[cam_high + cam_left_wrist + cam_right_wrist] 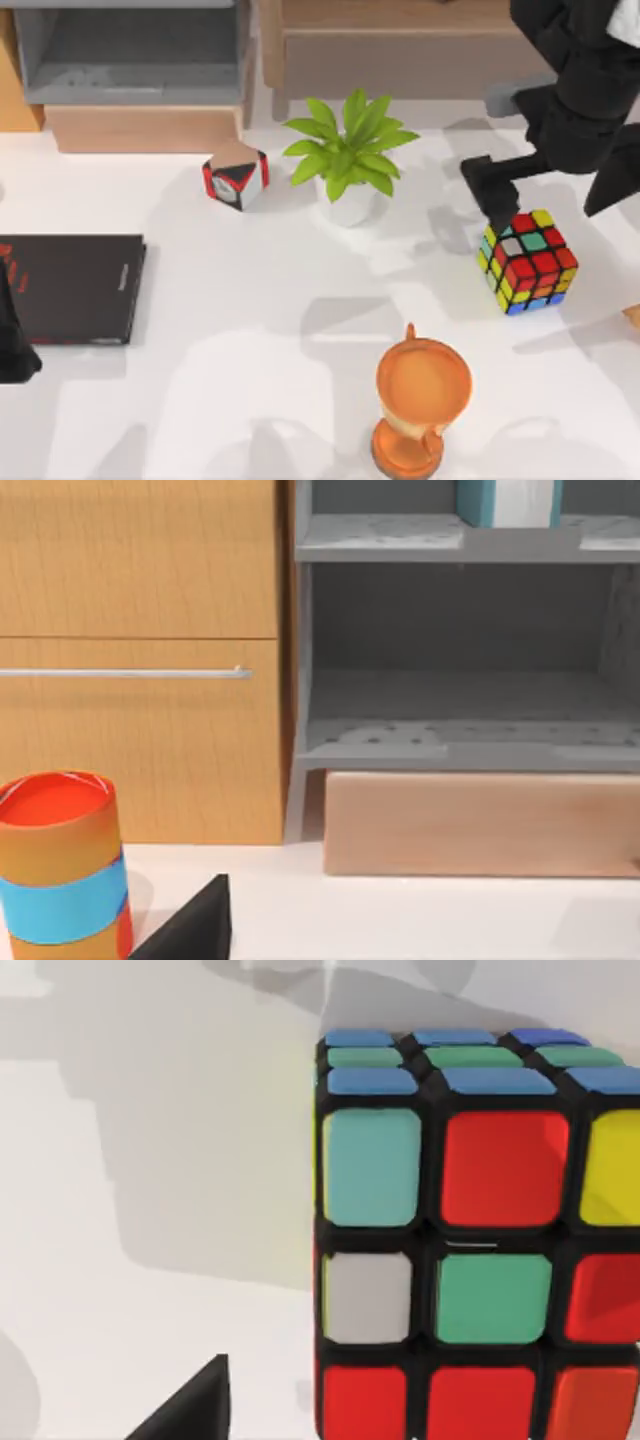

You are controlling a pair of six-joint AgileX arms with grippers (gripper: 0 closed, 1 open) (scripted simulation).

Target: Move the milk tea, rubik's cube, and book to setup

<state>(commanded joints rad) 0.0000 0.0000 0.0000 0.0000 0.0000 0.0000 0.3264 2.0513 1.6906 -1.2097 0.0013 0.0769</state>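
bright, soft shadows, perhaps slightly blurred

Orange-blue cup (62,865), grey shelf (470,742), teal book (505,502)

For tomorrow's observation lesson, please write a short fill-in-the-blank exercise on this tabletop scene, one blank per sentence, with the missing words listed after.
1. The right gripper hovers by the black-edged, colour-stickered rubik's cube, which rests on the white ____.
2. The green leafy plant grows in a ____ pot.
3. The thin black book with red lettering lies on the table's ____ side.
4. The teal-covered book stands on a grey ____.

Missing words: table; white; left; shelf
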